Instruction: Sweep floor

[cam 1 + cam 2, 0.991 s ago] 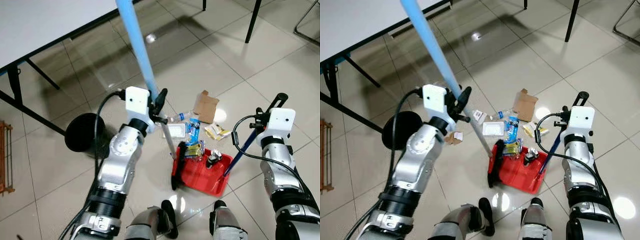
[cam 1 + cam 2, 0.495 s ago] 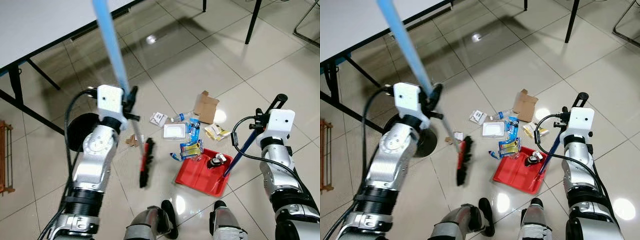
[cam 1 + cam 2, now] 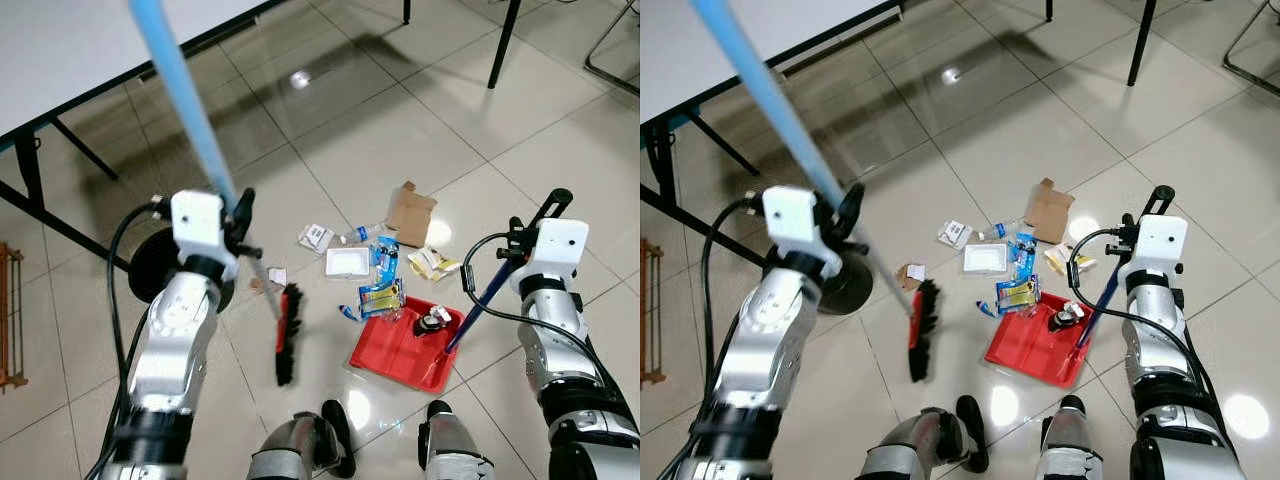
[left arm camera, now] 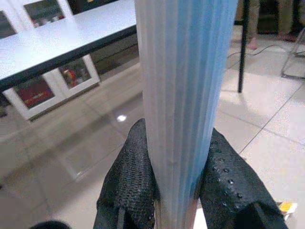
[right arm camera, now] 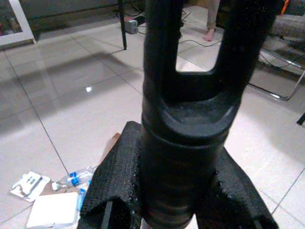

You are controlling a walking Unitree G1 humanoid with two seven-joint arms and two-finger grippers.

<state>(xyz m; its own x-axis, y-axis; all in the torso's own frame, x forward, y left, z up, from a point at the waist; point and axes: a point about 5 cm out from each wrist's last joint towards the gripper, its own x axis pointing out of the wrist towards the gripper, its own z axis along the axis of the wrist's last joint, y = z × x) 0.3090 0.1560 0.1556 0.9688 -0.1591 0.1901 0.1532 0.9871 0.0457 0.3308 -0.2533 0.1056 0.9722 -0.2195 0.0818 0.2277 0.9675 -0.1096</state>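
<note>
- The broom head [image 3: 287,334], which was pressed against the red dustpan's [image 3: 395,350] left edge a second ago, has swung well clear of it and now sits out on bare tile to the pan's left, bristles dark, red back showing.
- The left gripper [image 3: 240,212] has drawn back toward the black bin [image 3: 150,265] with the arm; its two black fingers [image 4: 131,176] are clamped tight on the light-blue broom handle [image 3: 182,95], which slants up and away toward the white table [image 3: 70,50].
- The right gripper [image 3: 535,220] has not moved: its fingers [image 5: 112,183] are closed around the dustpan's dark upright handle [image 3: 478,305], near the forked top end.
- The dustpan rests on the floor just in front of the robot's feet [image 3: 330,430], with a small dark object [image 3: 430,320] inside it.
- A blue-and-yellow wrapper [image 3: 381,296] lies at the pan's far lip, partly overlapping it.
- Litter is scattered beyond the pan: a white box [image 3: 347,262], a torn cardboard piece [image 3: 411,213], a small plastic bottle [image 3: 360,236], a white printed packet [image 3: 316,237], yellow wrappers [image 3: 434,263] and a brown scrap [image 3: 268,279] near the broom shaft.
- Dark table legs [image 3: 500,40] stand farther off on the tiles.
</note>
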